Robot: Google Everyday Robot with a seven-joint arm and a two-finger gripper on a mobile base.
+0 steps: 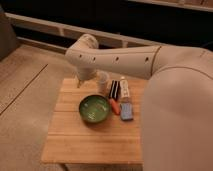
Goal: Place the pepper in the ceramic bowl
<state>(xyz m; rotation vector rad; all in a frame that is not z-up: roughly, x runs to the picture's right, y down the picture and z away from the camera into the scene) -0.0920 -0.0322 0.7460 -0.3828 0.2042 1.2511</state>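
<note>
While the wooden table (75,145) stands on speckled floor (25,105), the tool (79,83) hangs open over its rear.

The robot's white arm (120,61) reaches out level from its bulky shoulder (180,105), which fills the near right of the scene, and runs across to the left of the view. At the far end it bends at a rounded wrist (84,50) and turns downward. The gripper (79,81) hangs just beneath that wrist, pointing down, its two fingers standing apart with nothing that I can make out between them.
</note>
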